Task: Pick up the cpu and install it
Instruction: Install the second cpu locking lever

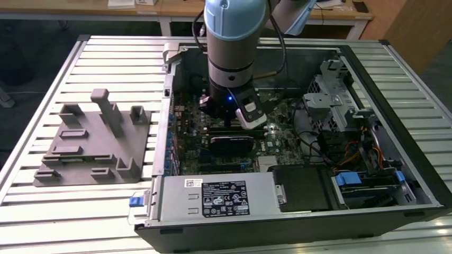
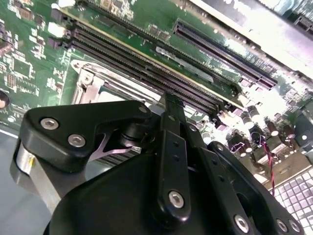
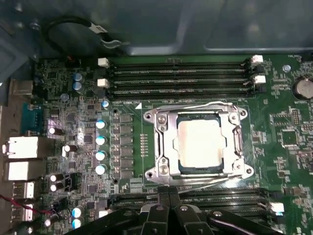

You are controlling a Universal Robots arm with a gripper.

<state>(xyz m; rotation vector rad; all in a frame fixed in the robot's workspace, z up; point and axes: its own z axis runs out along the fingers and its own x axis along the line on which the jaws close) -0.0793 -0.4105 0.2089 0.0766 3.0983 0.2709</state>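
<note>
Gripper (image 1: 227,117): hanging low inside the open computer case (image 1: 413,174), over the motherboard (image 1: 190,137); black linkage filling the near part of both wrist views; fingertips meeting in the first wrist view, closed on nothing visible.
Cpu (image 3: 203,142): sitting flat in its socket (image 3: 161,142) in the first wrist view, pale metal top facing up, framed by the silver bracket, between two banks of memory slots (image 3: 181,78).
Fixture block (image 1: 88,143): lying on the slatted table (image 1: 84,211), at the exterior view's left of the case, well apart from the gripper.
</note>
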